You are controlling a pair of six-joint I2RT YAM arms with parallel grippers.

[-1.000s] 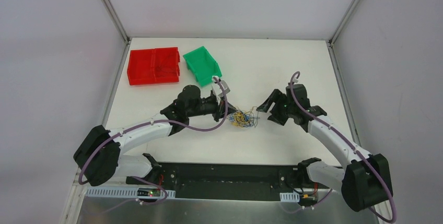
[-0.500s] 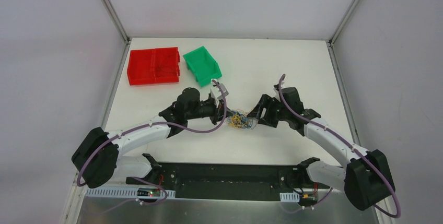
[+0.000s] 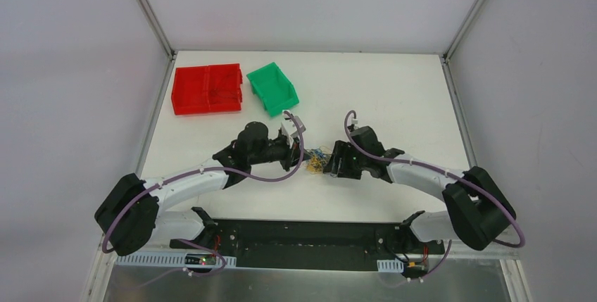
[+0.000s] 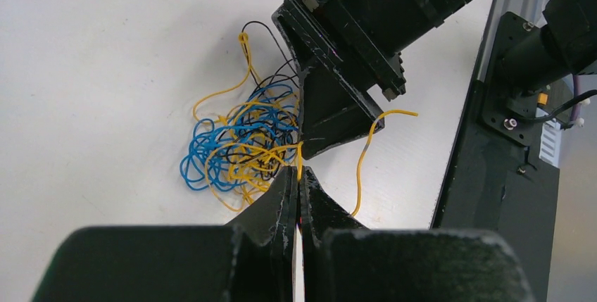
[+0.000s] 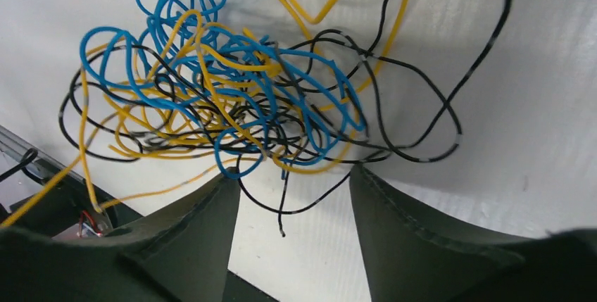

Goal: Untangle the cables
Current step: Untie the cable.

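The cables (image 3: 318, 159) are a small clump of thin blue, yellow and black wires on the white table between the two grippers. In the left wrist view the clump (image 4: 243, 143) lies just beyond my left gripper (image 4: 298, 172), whose jaws are shut on a yellow wire (image 4: 300, 155) running out of the clump. My right gripper (image 3: 329, 165) is at the clump's right side. In the right wrist view it (image 5: 292, 179) is open, its fingers (image 5: 394, 210) wide apart at the near edge of the clump (image 5: 232, 105), with a black wire end between them.
A red two-compartment bin (image 3: 208, 89) and a green bin (image 3: 273, 86) stand at the back left of the table. The black base plate (image 3: 310, 242) runs along the near edge. A loose yellow strand (image 4: 366, 151) lies beside the right gripper.
My right gripper has moved left, from just above the clump's right edge down onto its right side. The clump has bunched slightly toward the left gripper, which has barely moved.
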